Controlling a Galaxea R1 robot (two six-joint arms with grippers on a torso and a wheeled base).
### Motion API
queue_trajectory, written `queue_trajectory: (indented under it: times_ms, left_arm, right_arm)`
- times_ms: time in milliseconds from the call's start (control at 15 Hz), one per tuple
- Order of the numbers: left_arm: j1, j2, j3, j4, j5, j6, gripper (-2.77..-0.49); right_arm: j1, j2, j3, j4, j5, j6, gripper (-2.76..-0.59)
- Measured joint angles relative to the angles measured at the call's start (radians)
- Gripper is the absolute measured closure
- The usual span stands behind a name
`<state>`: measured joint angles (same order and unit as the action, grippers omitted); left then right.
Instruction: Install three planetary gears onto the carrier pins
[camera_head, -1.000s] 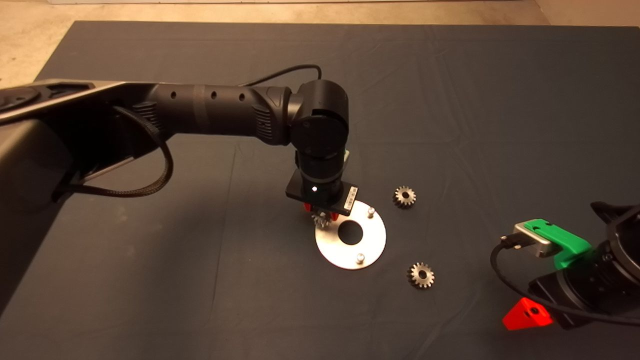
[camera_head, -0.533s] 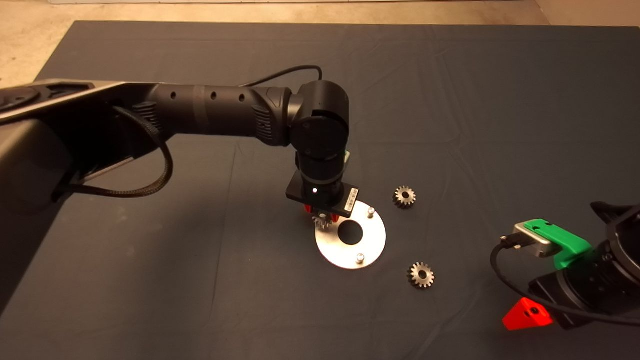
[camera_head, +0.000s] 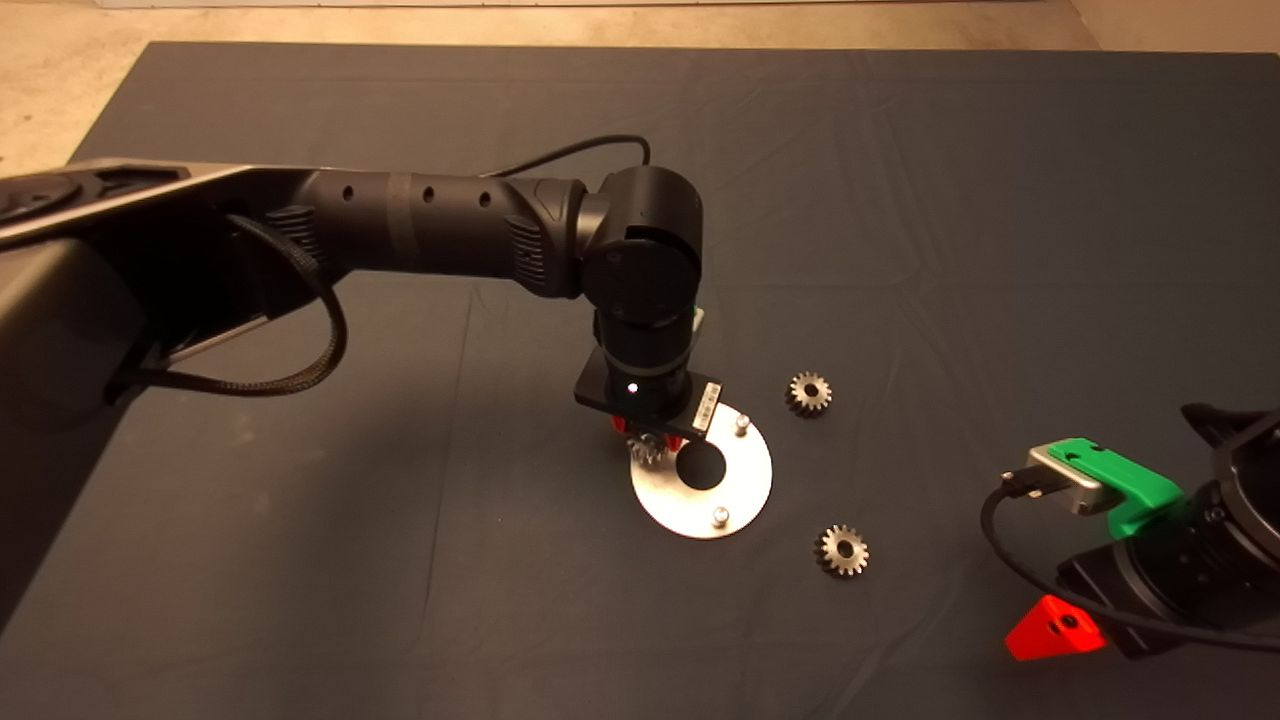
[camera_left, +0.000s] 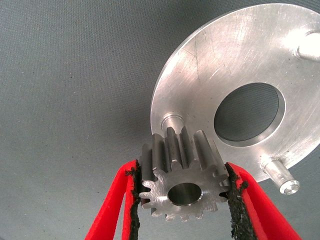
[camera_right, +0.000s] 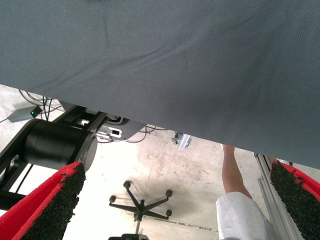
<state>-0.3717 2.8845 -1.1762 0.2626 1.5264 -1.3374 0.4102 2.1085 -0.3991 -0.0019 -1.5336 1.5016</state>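
On the dark-matted worktop (camera_head: 300, 560) your left gripper (camera_left: 182, 192) pinches one planetary gear (camera_left: 182, 180) just over the nearest carrier pin (camera_left: 172, 121), two gears (camera_head: 809, 393) lie beyond the disc (camera_head: 745, 495), and the right gripper (camera_right: 175, 210) waits wide open.
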Motion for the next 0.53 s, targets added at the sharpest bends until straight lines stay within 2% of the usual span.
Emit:
queue_trajectory:
  times_ms: [533]
  left_arm:
    - [0.001,0.003,-0.005,0.000,0.000,0.001,-0.93]
  right_arm:
    - [0.000,0.000,0.000,0.000,0.000,0.000,-2.75]
